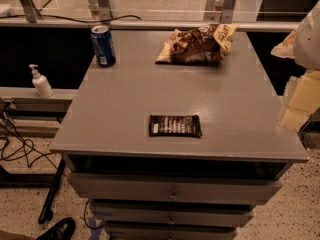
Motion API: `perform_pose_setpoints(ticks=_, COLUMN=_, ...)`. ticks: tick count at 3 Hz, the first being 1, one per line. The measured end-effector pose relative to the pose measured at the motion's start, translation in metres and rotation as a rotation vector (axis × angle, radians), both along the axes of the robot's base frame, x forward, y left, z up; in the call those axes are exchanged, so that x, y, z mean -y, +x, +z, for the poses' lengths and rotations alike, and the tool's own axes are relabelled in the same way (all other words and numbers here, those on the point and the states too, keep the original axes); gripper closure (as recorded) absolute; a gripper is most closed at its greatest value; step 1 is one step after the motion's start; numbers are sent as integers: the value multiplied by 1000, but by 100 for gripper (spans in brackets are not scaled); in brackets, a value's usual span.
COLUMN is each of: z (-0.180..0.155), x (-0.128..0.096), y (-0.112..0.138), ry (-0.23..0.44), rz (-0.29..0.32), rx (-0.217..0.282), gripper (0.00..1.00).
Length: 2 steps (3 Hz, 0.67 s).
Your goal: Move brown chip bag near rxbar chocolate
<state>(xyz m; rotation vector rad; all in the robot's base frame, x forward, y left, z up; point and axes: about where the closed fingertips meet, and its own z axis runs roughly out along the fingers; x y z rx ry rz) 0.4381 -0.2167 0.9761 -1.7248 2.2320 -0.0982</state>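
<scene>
Grey and matte, the flat top of a metal drawer cabinet [150, 94] fills most of the camera view, with a speckled floor [300, 204] below it and a pale horizontal rail [150, 25] running behind its far edge. Just right of centre on the top lies the brown chip bag [195, 45], a large crinkled glossy pouch in dark brown with cream-yellow edges, resting flat close to the back edge. The rxbar chocolate [175, 125], a small flat black-brown wrapper with rows of white text and a white patch at its left end, lies near the front edge, about midway across, well apart from the bag. A blue soda can [102, 45] stands upright at the far left corner of the top. The gripper [300, 101] shows as a pale cream and yellow blocky shape at the right edge of the view, off the right side of the cabinet top and touching nothing on it; whether it is wide or closed cannot be told. Left of the cabinet, a white pump bottle [41, 82] stands on a lower ledge, black cables [15, 144] trail across the floor, and a black shoe [57, 229] sits at the bottom left. Stacked drawer fronts [172, 190] face the camera below the top.
</scene>
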Motion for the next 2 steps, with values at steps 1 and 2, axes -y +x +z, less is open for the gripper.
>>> perform_pose_setpoints(ticks=1, z=0, x=0, y=0, ry=0, rz=0, rx=0, gripper=0)
perform_pose_setpoints(ticks=2, z=-3, x=4, y=6, ry=6, rz=-41, rx=37, gripper=0)
